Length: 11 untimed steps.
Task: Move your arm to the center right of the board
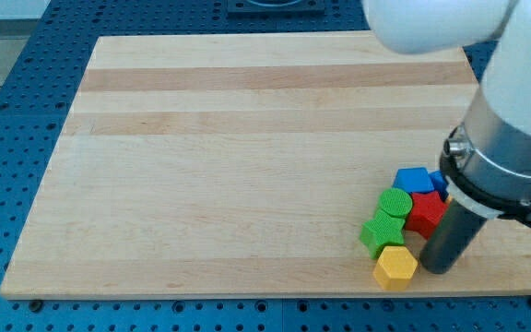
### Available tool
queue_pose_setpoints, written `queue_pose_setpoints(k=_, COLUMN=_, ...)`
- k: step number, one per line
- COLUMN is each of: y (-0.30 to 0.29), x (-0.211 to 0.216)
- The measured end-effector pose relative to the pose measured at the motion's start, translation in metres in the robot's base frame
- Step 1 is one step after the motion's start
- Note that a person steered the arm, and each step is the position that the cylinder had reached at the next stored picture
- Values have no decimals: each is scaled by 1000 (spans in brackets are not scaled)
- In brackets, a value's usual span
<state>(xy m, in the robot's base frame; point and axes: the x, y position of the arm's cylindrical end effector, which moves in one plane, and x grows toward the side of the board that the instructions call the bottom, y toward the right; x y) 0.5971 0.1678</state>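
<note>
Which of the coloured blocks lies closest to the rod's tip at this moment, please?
The yellow hexagonal block, the lowest of the cluster, sits just left of my tip; the others lie higher up.

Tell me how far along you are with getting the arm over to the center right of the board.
Mostly there: my tip is already at the board's right side, just right of the yellow block and below the red block. But that is the view's bottom right, beside the cluster with the green blocks and blue blocks. Left: slide toward the view's top to mid-height on the right edge.

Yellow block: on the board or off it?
On: the yellow hexagonal block lies wholly on the wooden board, near its bottom edge, beside my tip.
</note>
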Motion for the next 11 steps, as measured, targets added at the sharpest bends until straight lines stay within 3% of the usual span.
queue_pose_setpoints(k=2, y=-53, x=-40)
queue_pose_setpoints(k=4, y=-210, x=-77)
queue_pose_setpoints(k=5, y=-236, x=-107)
queue_pose_setpoints(k=6, y=-220, x=-166)
queue_pose_setpoints(k=7, y=-128, x=-213)
queue_pose_setpoints(k=8, y=14, x=-225)
queue_pose_setpoints(k=9, y=151, x=-206)
queue_pose_setpoints(k=11, y=177, x=-167)
